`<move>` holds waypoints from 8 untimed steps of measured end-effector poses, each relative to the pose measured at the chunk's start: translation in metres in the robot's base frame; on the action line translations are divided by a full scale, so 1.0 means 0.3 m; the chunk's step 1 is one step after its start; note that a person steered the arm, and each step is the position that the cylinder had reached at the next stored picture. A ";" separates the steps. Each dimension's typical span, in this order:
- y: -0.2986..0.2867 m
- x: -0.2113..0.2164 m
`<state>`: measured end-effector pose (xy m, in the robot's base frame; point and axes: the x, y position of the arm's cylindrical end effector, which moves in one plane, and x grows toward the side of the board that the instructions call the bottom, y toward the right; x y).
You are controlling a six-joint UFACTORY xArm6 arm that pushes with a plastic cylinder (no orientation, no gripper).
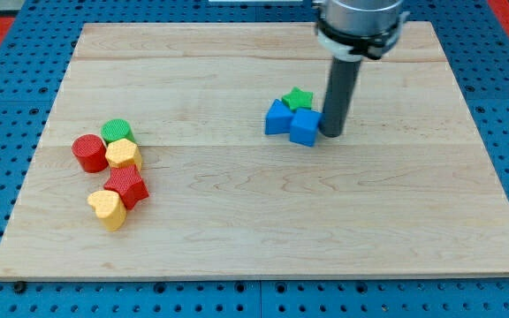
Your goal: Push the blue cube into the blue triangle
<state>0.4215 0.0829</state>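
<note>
Nearest the view's bottom lies a yellow heart block [106,208], touching a red star block [128,186]. Above these sit a red cylinder [87,152], a yellow hexagonal block [124,155] and a green cylinder [117,131], clustered at the view's left of the pale, grained wooden tabletop [254,230].

Right of centre, the blue triangle [277,117] and the blue cube [305,127] sit touching, with a green star block [299,98] just behind them. All blocks appear smooth and matt, probably painted wood.

My tip [333,133] stands on the tabletop, against the cube's right face. No claw is fitted: the arm ends in a plain dark rod, so nothing opens or closes.

Judgement: the push appears essentially complete, cube against triangle. Any next move calls only for a short leftward nudge, kept centred so the cube does not rotate.
</note>
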 end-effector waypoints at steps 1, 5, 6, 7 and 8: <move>-0.108 -0.007; -0.444 0.060; -0.445 0.067; -0.425 0.165; -0.368 0.088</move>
<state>0.4478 -0.0274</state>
